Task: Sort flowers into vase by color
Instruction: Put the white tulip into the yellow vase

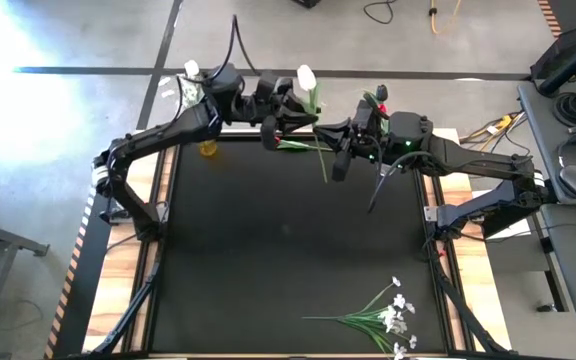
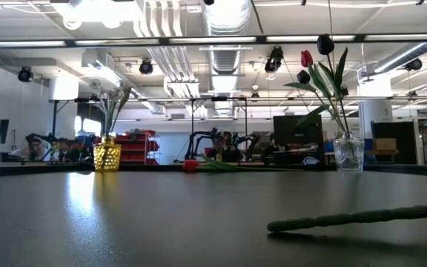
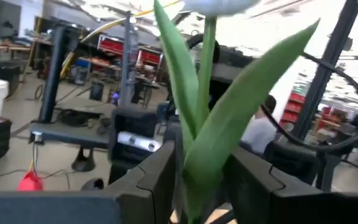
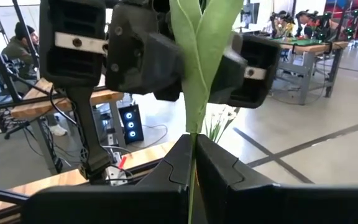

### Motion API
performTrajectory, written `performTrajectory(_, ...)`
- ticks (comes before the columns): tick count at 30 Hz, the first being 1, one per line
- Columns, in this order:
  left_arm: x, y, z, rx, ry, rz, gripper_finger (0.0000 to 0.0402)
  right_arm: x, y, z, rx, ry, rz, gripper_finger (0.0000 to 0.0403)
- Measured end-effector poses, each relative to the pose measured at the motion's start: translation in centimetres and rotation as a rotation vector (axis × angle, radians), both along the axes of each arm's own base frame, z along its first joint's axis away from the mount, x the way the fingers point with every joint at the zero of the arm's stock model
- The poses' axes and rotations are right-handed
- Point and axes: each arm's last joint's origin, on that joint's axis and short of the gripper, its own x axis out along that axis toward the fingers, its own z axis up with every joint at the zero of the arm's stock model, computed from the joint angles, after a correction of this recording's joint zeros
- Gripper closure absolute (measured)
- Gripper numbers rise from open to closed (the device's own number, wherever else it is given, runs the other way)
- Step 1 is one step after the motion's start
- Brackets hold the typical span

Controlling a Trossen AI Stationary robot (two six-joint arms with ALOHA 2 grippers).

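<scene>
A white tulip (image 1: 307,78) with a green stem and long leaves is held upright in the air over the table's far edge, between both grippers. My left gripper (image 1: 290,122) is part open around its leafy part, and my right gripper (image 1: 334,152) is shut on the stem lower down. A yellow vase (image 2: 107,156) holds thin stems. A clear glass vase (image 2: 349,154) holds red and dark tulips. A red tulip (image 2: 190,165) lies on the table by the far edge. A spray of tiny white blossoms (image 1: 383,315) lies near the near right corner. My left gripper has the white tulip's leaves (image 3: 199,155) and the stem between its two part-open fingers, level, from the table's left side, below the head. The tulip stands upright, lifted clear. My right gripper pinches the bare stem (image 4: 193,140) just under the leaves, level, from the table's right side, across the stem, whose lower end (image 1: 325,178) hangs free.
The black table top (image 1: 288,250) is bare in its middle. The spray's stem (image 2: 362,217) lies across the near right part. Both vases stand at the far edge, yellow vase (image 1: 208,148) on the left and glass vase (image 1: 373,103) on the right. People sit in the room beyond.
</scene>
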Motion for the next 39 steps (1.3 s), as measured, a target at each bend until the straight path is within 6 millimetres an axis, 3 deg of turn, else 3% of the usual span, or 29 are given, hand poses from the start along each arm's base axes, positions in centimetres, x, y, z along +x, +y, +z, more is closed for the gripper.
performTrajectory(5, 0.7, 0.3, 0.1, -0.004, -0.001, -0.008, 0.0304, 0.0, 0.0, 0.0, -0.004, 0.005, 0.001, 0.039)
performTrajectory(12, 0.6, 0.2, 0.3, 0.017, -0.01, -0.024, 0.0391, 0.0, 0.0, -0.1, -0.006, 0.012, 0.001, 0.039)
performTrajectory(18, 0.4, 0.1, 0.8, 0.031, -0.024, -0.021, 0.0398, 0.0, -0.1, -0.1, 0.017, 0.004, -0.016, 0.0382)
performTrajectory(27, -0.1, 0.5, 1.0, 0.048, 0.023, 0.032, 0.0401, -0.1, -0.2, -0.2, 0.02, 0.017, -0.044, 0.0275)
performTrajectory(31, -1.4, 0.4, 1.4, 0.094, 0.077, 0.131, 0.0401, -0.7, -0.2, -0.1, 0.009, 0.037, -0.083, 0.0232)
performTrajectory(39, -5.4, -0.4, 1.9, 0.173, 0.289, 0.433, 0.0401, -2.5, -0.1, 1.0, -0.042, 0.03, -0.15, 0.0212)
